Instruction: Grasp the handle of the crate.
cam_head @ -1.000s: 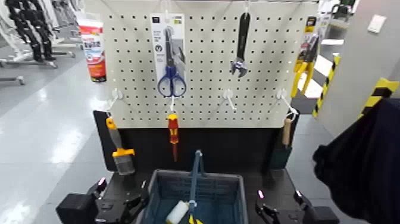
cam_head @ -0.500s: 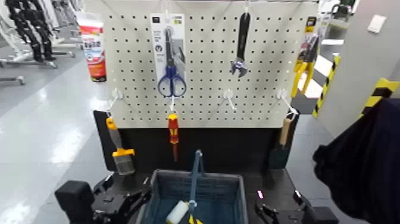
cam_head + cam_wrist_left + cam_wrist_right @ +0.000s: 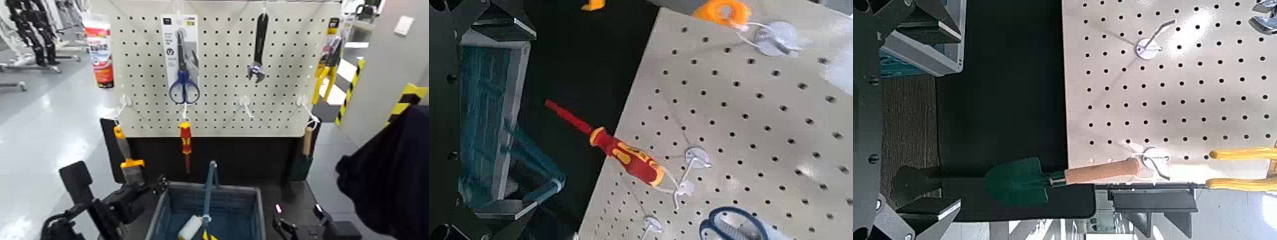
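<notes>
Handle (image 3: 209,191) upright across crate (image 3: 246,207), ungrasped. Left gripper (image 3: 155,186) just left of crate rim, fingers apart. Right gripper (image 3: 300,225) right of crate, fingers apart.

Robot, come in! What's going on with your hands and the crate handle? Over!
Left hand beside the crate, empty. Right hand low, parked. Handle upright, untouched. Nothing in the way.

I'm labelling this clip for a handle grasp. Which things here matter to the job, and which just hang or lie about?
In the job:
- handle, standing up over the crate
- crate
- left claw, at the crate's left corner
- right claw, low by the crate's right side

Just about:
- scissors pack
- wrench
- screwdriver
- brush
- trowel
- white roll lying in the crate
</notes>
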